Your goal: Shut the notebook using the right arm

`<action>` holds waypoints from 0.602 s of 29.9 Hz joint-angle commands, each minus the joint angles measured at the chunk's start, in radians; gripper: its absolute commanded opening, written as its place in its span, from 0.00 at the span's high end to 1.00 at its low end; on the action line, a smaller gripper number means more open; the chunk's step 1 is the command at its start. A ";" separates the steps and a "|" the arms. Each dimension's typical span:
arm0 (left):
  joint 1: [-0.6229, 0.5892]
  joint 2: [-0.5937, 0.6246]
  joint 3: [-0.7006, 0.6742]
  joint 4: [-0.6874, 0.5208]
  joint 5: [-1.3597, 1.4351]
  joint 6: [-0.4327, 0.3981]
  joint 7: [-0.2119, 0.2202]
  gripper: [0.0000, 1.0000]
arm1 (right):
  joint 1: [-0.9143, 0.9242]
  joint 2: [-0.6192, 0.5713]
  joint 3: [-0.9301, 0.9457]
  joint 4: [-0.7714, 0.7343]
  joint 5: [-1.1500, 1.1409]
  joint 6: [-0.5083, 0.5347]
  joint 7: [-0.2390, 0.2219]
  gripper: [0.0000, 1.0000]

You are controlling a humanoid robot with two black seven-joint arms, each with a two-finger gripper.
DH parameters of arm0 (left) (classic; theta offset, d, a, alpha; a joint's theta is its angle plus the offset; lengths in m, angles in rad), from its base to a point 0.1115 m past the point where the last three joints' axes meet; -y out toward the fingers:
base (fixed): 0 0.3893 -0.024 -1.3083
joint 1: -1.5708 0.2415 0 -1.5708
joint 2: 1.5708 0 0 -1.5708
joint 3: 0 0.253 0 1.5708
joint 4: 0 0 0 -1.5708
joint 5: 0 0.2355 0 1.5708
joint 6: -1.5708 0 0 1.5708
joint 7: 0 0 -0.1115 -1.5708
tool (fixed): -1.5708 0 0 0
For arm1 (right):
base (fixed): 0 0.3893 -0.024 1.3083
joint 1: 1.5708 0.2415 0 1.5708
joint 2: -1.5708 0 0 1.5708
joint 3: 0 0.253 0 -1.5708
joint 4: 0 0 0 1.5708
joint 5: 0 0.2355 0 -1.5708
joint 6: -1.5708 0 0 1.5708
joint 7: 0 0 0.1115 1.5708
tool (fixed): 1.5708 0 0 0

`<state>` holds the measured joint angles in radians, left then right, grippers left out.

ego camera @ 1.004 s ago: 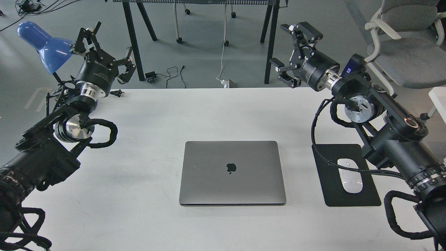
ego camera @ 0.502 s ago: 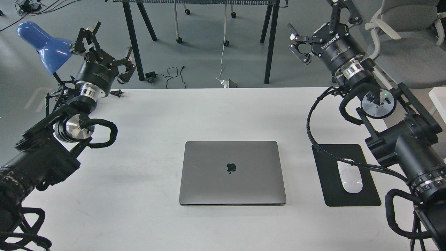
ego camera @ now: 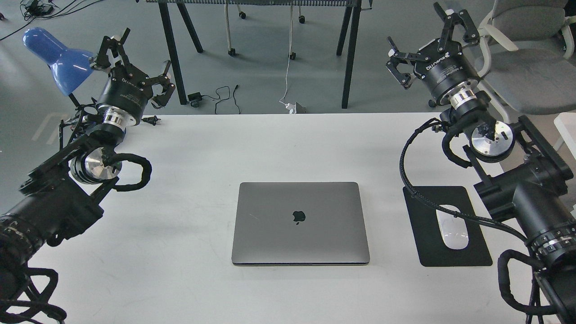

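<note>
The space-grey notebook (ego camera: 300, 222) lies shut and flat on the white table (ego camera: 202, 148), lid down with the dark apple logo facing up. My right gripper (ego camera: 429, 42) is open and empty, raised high at the far right, well behind and to the right of the notebook, fingers spread and pointing up and away. My left gripper (ego camera: 135, 60) is open and empty at the far left, next to the blue lamp (ego camera: 56, 58), far from the notebook.
A black mouse pad (ego camera: 450, 256) with a white mouse (ego camera: 452, 226) lies right of the notebook, under my right arm. A grey office chair (ego camera: 526, 63) stands at the far right. Black table legs (ego camera: 171, 54) and cables are beyond the table's far edge.
My right gripper has swung up and to the right, turning its fingers from leftward to upward, then settled slightly farther right. The notebook and left arm have not moved.
</note>
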<state>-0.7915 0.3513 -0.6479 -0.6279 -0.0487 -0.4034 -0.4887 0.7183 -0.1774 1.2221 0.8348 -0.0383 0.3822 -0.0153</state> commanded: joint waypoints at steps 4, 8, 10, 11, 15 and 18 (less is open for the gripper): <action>0.000 0.000 -0.001 -0.001 0.000 0.000 0.000 0.00 | -0.026 -0.002 -0.015 0.020 0.000 0.055 0.001 0.00; 0.000 0.000 0.001 0.000 0.000 0.000 0.000 0.00 | -0.030 -0.004 -0.050 0.020 -0.017 0.057 0.005 0.00; 0.000 0.000 0.001 0.000 0.000 0.000 0.000 0.00 | -0.030 -0.004 -0.064 0.015 -0.041 0.049 0.011 0.00; 0.000 0.000 -0.001 0.001 0.000 0.000 0.000 0.00 | -0.030 -0.005 -0.065 0.017 -0.061 0.049 0.014 0.00; 0.000 0.000 -0.001 -0.001 0.000 0.000 0.000 0.00 | -0.030 -0.011 -0.064 0.017 -0.107 0.050 0.018 0.00; 0.000 0.000 -0.001 -0.001 0.000 0.000 0.000 0.00 | -0.030 -0.011 -0.052 0.017 -0.107 0.049 0.023 0.00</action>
<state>-0.7915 0.3513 -0.6486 -0.6284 -0.0492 -0.4031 -0.4887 0.6888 -0.1882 1.1597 0.8514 -0.1417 0.4318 0.0030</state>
